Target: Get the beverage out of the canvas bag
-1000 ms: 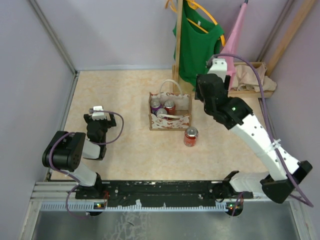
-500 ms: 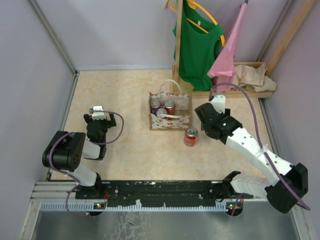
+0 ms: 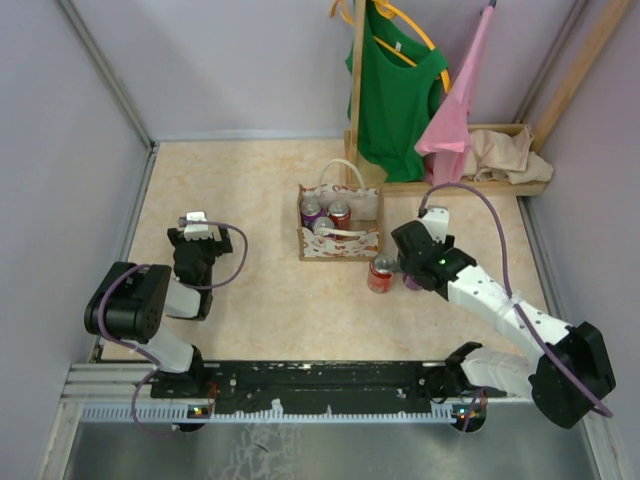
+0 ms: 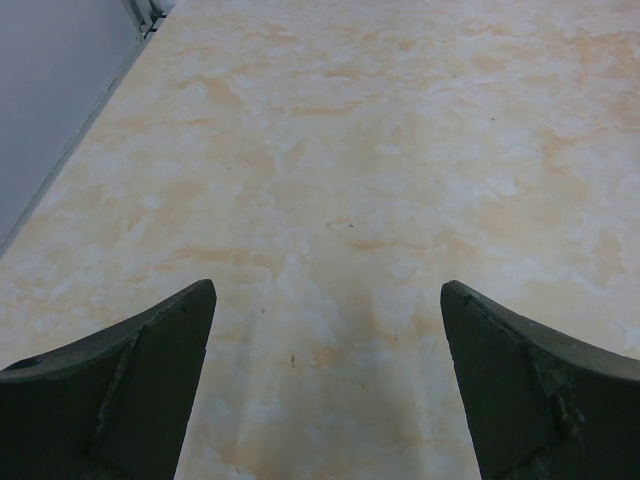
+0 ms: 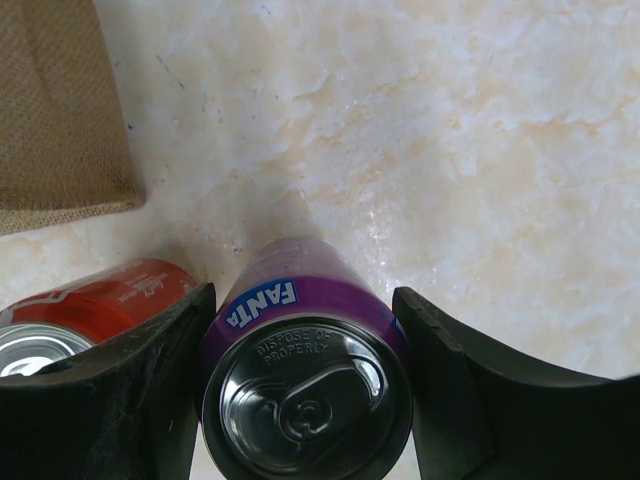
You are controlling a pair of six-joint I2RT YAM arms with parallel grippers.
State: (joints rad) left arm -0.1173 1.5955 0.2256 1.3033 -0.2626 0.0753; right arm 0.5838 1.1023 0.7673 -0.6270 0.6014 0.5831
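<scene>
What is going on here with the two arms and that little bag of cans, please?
The right pincer holds a purple Fanta can between its fingers, close beside a red can that stands on the table just outside the canvas bag. Three more cans sit inside the bag. The left pincer is open and holds nothing, over bare table well away from the bag.

At 6 o'clock purple can (image 5: 305,350) had blue-white Fanta label, silver top; red can (image 5: 95,300) at its 9 o'clock. Cream canvas bag (image 3: 340,243) carried red floral print; table (image 4: 400,150) was marbled beige-orange; green shirt (image 3: 395,85) at 12 o'clock.
</scene>
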